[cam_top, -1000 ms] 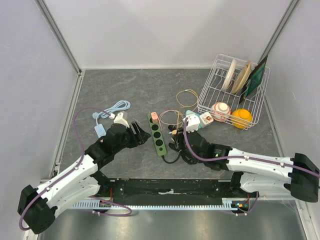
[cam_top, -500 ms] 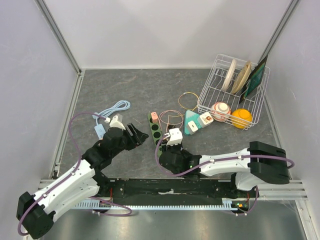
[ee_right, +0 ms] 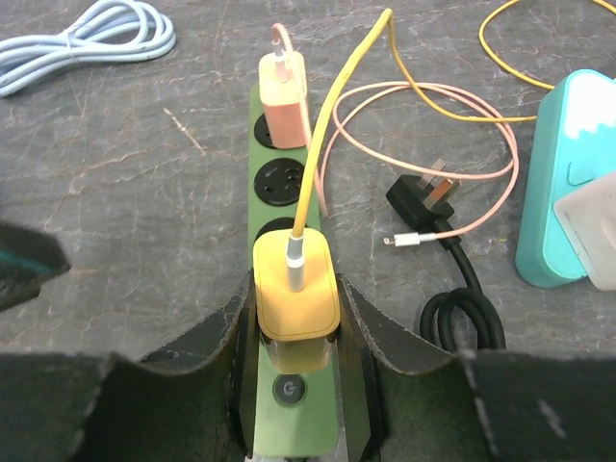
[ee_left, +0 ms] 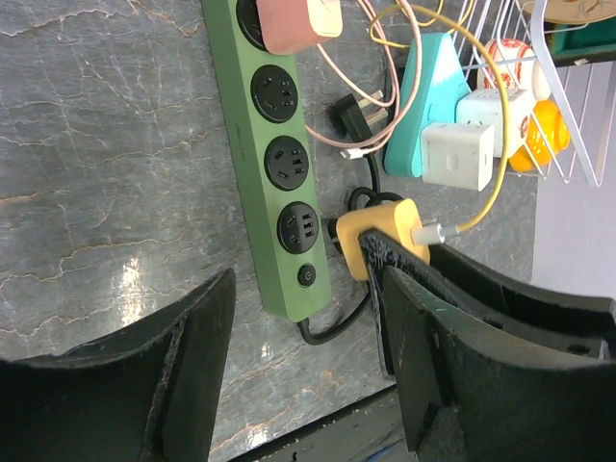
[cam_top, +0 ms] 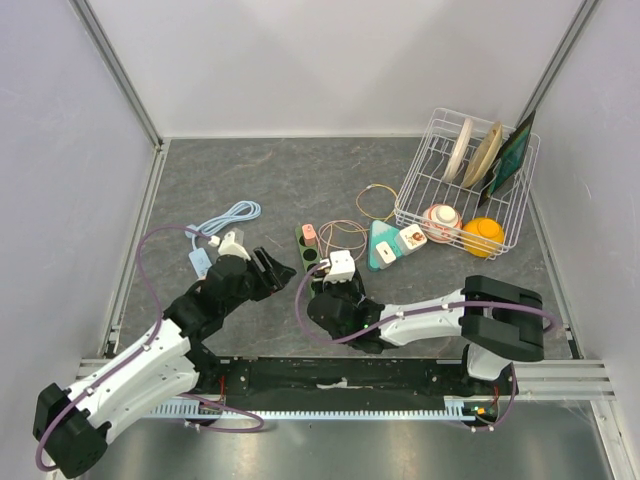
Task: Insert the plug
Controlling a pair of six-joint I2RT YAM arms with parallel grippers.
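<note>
Right gripper (ee_right: 298,346): fingers clamping yellow plug (ee_right: 296,300), lower centre, over green power strip (ee_right: 281,183).
Left gripper (ee_left: 303,356): fingers gaping wide, hovering beside the strip's end.

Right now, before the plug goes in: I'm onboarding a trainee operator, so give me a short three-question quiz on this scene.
1. True or false: the yellow charger is already seated in the green power strip.
2. How many of the strip's sockets stand empty in the left wrist view? A one; B three; C none.
3. Fill in: the one occupied socket holds a ____ charger.

Key: 1 false, the right gripper holds it clear of the sockets; 2 B; 3 pink, the pink charger.
</note>
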